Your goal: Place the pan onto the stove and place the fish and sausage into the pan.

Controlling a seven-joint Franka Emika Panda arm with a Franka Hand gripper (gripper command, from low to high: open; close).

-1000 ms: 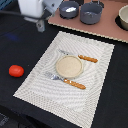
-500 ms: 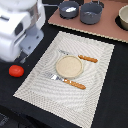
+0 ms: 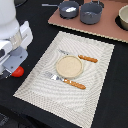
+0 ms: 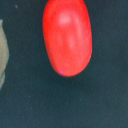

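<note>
A: Sausage lies on the black table, just off the placemat's corner at the exterior view's left. Most of it shows there, the gripper's grey plate covers its left part

B: so the gripper is right above it?

A: judging by the wrist view, yes. Sausage fills the shot, seen from straight above, a bit off centre. Not touching anything, placemat edge is just beside it

B: long axis?

A: one clear long axis, a rounded oval. It runs lengthwise through the wrist picture, so I'd close the fingers across the short width, not end to end

B: fingers spread or pinched?

A: cannot tell. Only one fingertip in the wrist view, and the exterior view hides them behind the arm. Nothing looks held

B: where does it go after?

A: pan sits on the stove at the far edge, well apart from the sausage, diagonally past the placemat. A white piece lies inside it, likely the fish, too small to be sure

B: anything in the way?

A: deeper grey pot is just beside the pan, so the drop needs to land in the right one. Plate, fork and knife lie beside the carry path, so lift clear first. I'd say the sausage is the last step left
</note>
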